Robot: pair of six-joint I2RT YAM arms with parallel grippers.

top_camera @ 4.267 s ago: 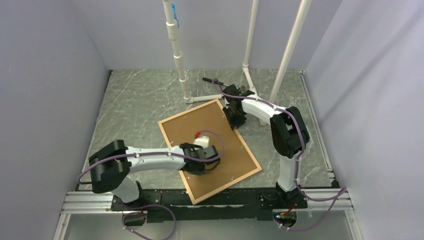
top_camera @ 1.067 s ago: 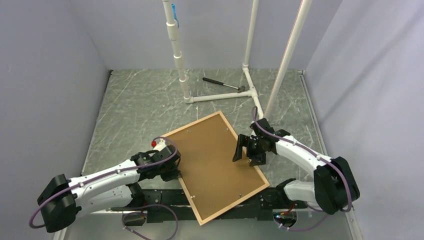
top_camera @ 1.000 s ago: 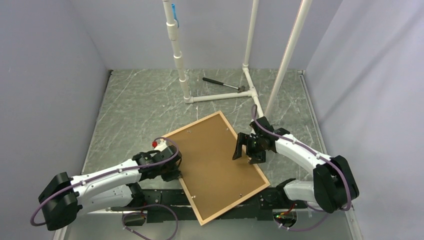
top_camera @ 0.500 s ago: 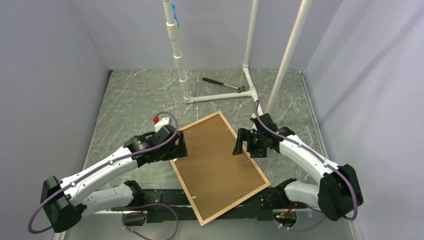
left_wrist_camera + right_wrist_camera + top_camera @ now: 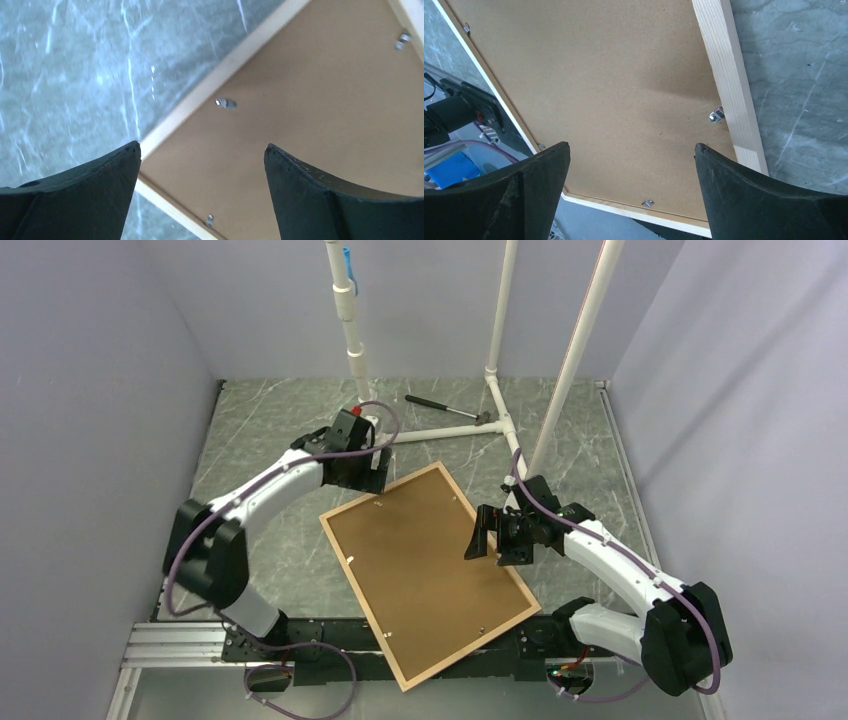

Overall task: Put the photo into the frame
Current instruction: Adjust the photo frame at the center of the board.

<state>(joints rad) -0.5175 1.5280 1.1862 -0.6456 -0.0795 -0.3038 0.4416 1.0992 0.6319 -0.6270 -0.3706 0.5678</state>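
Note:
The frame (image 5: 469,647) lies face down on the marble table, a brown backing board (image 5: 425,570) filling it. The photo is hidden. My left gripper (image 5: 365,477) hovers open over the frame's far-left corner; in the left wrist view its jaws (image 5: 201,147) stand wide above the light-wood border (image 5: 218,72), the board (image 5: 310,100) and a metal clip (image 5: 226,103). My right gripper (image 5: 497,537) hangs open over the frame's right edge. The right wrist view shows its jaws (image 5: 632,145) empty above the board (image 5: 599,85), the border (image 5: 724,80) and a clip (image 5: 716,115).
A white pipe stand (image 5: 440,432) with upright posts stands at the back. A dark-handled tool (image 5: 445,409) lies beside it. The frame's near corner overhangs the metal rail (image 5: 180,645) at the table's front edge. Grey walls close both sides.
My left arm has swung from the frame's near-left edge up to its far-left corner, and its jaws have opened. The right gripper has stayed by the right edge. The frame has shifted toward the front.

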